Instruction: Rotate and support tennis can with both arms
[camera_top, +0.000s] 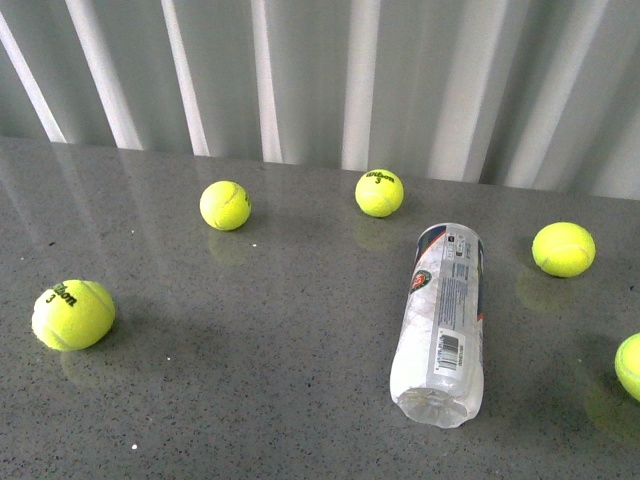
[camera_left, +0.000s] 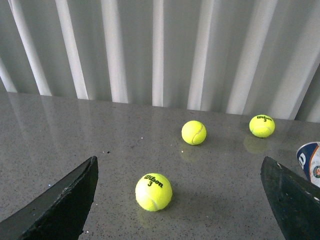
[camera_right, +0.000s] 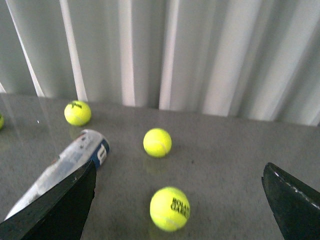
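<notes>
On the grey table (camera_top: 250, 400), in the front view, a leftmost ball (camera_top: 73, 314) is seen at 9 o'clock from the table's middle. A second ball (camera_top: 225, 205) is found at 11 o'clock and a third ball (camera_top: 380, 193) at 1 o'clock, both near the white pleated curtain (camera_top: 320, 70).

The tennis can (camera_top: 440, 325) is laid on its side at about 4 o'clock from the table's middle. Its length runs nearly from 12 to 6 o'clock, with the blue-labelled end farther away and the pale end nearer the camera. It is touched by no ball.

A fourth ball (camera_top: 563, 249) is placed at 2 o'clock from the can, and an edge ball (camera_top: 630, 366), cut by the frame, at 3 o'clock from its near end.

The left gripper (camera_left: 179, 160) is shown with its jaws spread wide. The leftmost ball is seen on the table between the fingers (camera_left: 60, 205), and nothing is held.

The right gripper (camera_right: 180, 165) is likewise held with its jaws spread wide. A blurred ball is seen between them, and the can is partly hidden behind one finger.
</notes>
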